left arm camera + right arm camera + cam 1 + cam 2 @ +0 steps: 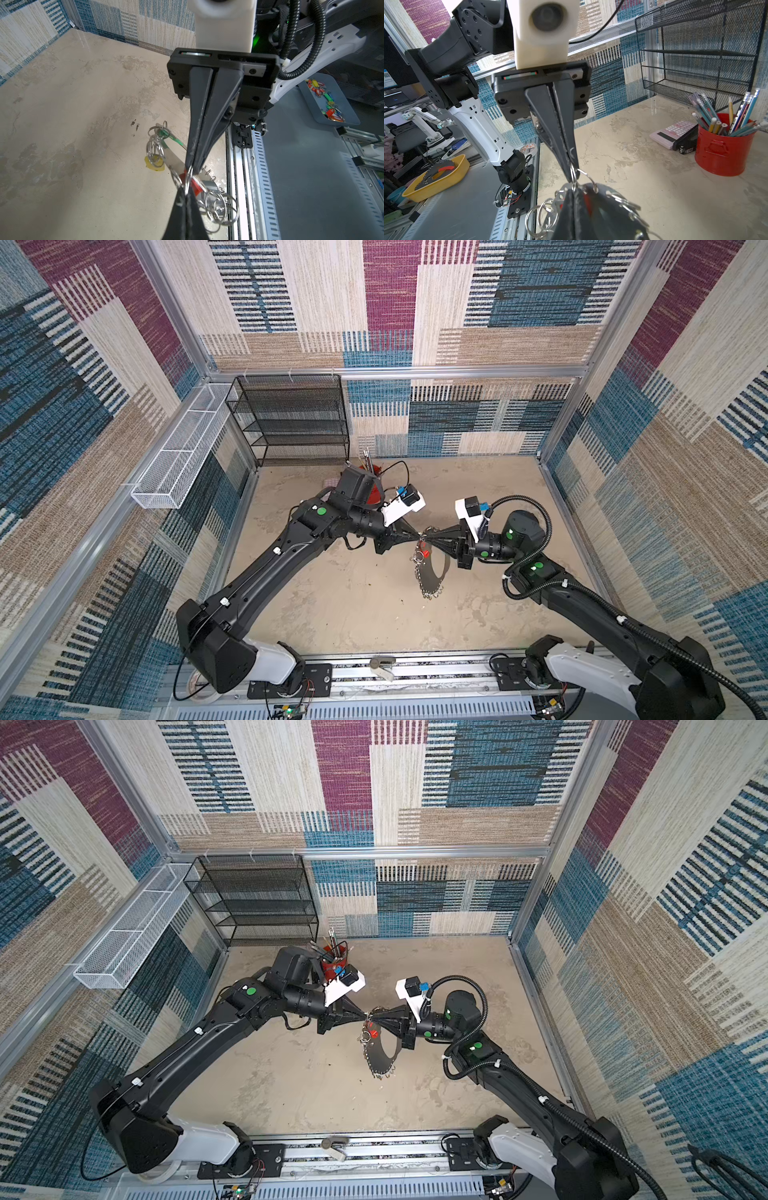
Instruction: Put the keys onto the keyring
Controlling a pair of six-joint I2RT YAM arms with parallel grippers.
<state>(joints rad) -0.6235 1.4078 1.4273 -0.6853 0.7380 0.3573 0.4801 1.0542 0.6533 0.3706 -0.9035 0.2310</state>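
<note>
- Silver rail [449, 676] runs along the front edge and carries both arm bases. Past it, off the table, your left wrist view shows a grey tray [351, 118] heaped with coloured key tags.
- Beige, stone-look table [332, 614] lies between that rail and the work.
- Your keyring [436, 583], a grey curved band edged with split rings [417, 568], trails toward the front from the spot where the two grippers meet, about mid-table. You cannot tell whether its lower end touches the table.
- Your left gripper [415, 536] has its jaws pressed fully together, pinching the split rings at the band's upper end.
- Your right gripper [428, 536] faces it tip to tip, jaws likewise fully together on the same cluster. The rings are too tangled to say which one each gripper has.
- The red-tagged key [424, 552] hangs just under that meeting point, against the ring row. A yellow tag [154, 164] and a green tag [174, 138] show among rings further along the band.
- Behind your left arm stands a red pencil cup [334, 965], with a pink calculator [675, 131] near it.
- Against the back wall sits a black mesh shelf [291, 418], and a white mesh basket [178, 452] hangs on the left wall.
</note>
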